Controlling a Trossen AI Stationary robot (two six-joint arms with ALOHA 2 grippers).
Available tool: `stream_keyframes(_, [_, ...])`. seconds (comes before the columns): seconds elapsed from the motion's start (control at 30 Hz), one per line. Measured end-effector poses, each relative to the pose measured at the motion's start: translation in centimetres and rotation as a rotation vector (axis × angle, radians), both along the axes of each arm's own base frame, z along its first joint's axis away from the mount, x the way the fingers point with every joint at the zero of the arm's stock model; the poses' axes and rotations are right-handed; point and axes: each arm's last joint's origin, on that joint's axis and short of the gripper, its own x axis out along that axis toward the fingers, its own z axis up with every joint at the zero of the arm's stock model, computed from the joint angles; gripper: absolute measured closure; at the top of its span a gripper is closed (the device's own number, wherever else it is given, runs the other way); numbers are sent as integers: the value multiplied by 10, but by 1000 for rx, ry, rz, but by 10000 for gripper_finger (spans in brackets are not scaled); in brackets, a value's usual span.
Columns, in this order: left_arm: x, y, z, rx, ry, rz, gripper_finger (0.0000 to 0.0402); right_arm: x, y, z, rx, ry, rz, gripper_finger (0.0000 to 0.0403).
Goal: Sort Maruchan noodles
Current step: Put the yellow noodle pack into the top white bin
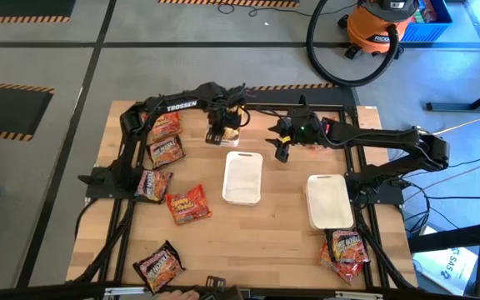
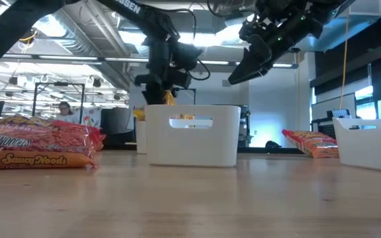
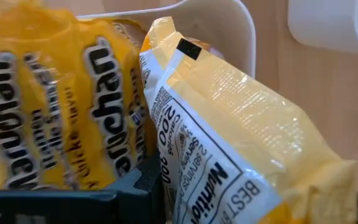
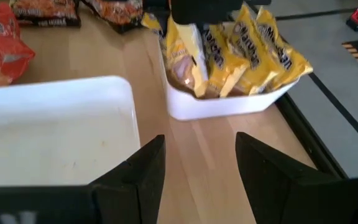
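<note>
A white tray (image 4: 229, 106) at the table's far edge holds several yellow Maruchan noodle packets (image 4: 253, 56). My left gripper (image 1: 222, 125) stands over this tray, pointing down, shut on one yellow packet (image 3: 241, 137). Beside the tray, toward the table's right, my right gripper (image 4: 197, 146) hangs open above the bare wood with nothing between its fingers. Red-orange packets (image 1: 165, 152) lie flat along the table's left side, a dark one (image 1: 158, 267) lies near the front left, and more (image 1: 348, 250) lie at the front right. My left gripper pinches the yellow packet by its upper end (image 4: 190, 30) between its two fingers, from above, pointing down. The packet hangs upright below the fingers, its lower end (image 4: 194, 90) down inside the tray next to the other yellow packets. Whether it rests on the tray's floor I cannot tell.
Two more white trays stand mid-table: one at the centre (image 1: 242, 177) and one right of it (image 1: 329, 200). Bare wood lies between the trays and the front edge. A black frame rail (image 4: 316, 143) runs along the table's far side.
</note>
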Motion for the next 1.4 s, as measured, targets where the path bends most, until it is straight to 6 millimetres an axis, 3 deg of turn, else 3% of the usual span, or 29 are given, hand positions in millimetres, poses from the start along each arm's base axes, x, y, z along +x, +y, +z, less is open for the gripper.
stream_keyframes(0.37, [3, 1, -23, 21, -56, -44, 264, 4, -1, -5, 4, 9, 1, 226])
stream_keyframes(0.77, [17, -13, -20, 179, -41, 8, 255, 4, -1, -6, 18, 9, 22, 226])
stream_keyframes(1.03, [29, -23, 1, 251, -53, 1, 254, 4, -1, -6, 18, 10, 21, 226])
stream_keyframes(1.4, [22, -19, 5, 234, -14, 66, 254, 4, -1, -6, 18, 9, 22, 226])
